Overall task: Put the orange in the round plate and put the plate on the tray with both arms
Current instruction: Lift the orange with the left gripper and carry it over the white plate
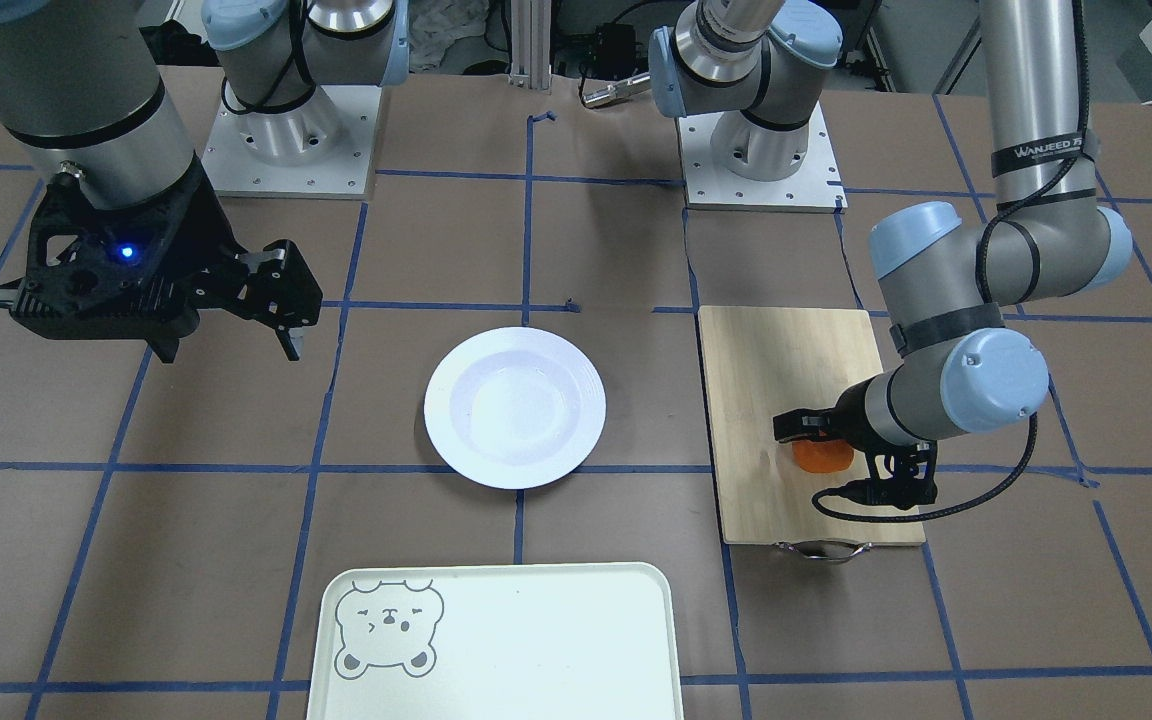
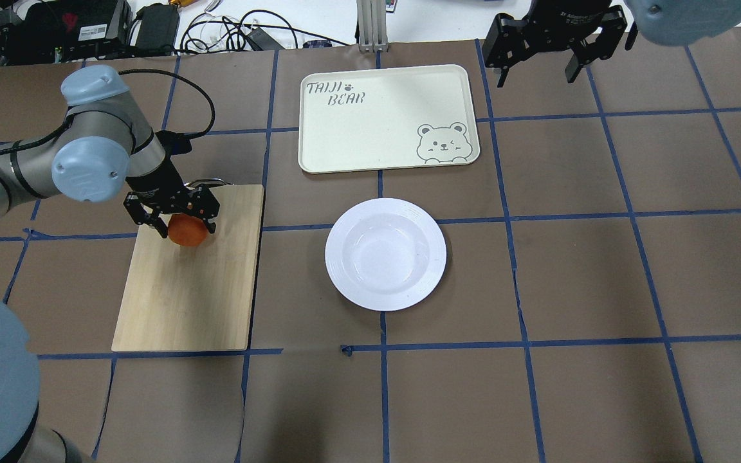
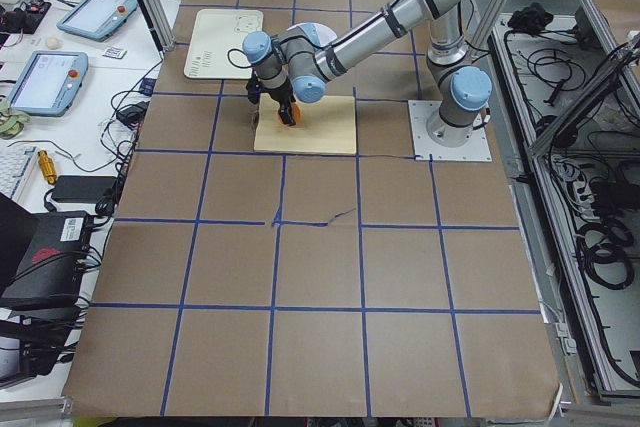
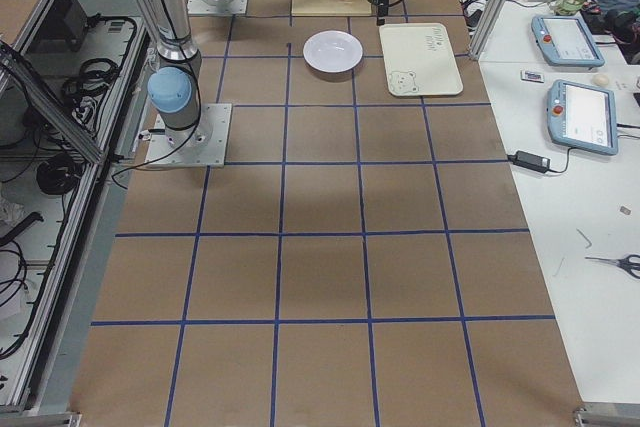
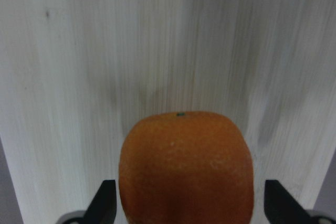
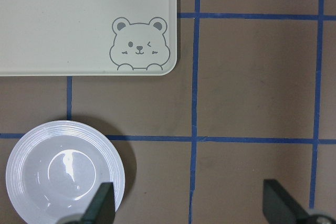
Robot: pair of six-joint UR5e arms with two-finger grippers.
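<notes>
The orange (image 2: 187,231) (image 1: 822,457) rests on a wooden board (image 2: 197,289). My left gripper (image 2: 175,225) is down over it and open. In the left wrist view the orange (image 5: 186,166) sits between the two fingers (image 5: 107,203) with a thin gap on each side. The white round plate (image 2: 345,257) (image 1: 446,400) lies empty at the table's middle. Beyond it is the bear-face tray (image 2: 370,122) (image 1: 536,640), also empty. My right gripper (image 2: 536,77) (image 1: 231,345) hangs open high over the table beside the tray, holding nothing.
The wooden board has a metal handle (image 1: 821,548) at its end on the tray's side. Both arm bases (image 1: 286,150) (image 1: 756,160) stand at the robot's edge. Cables and boxes (image 2: 87,26) lie past the far edge. Blue tape lines grid the brown table.
</notes>
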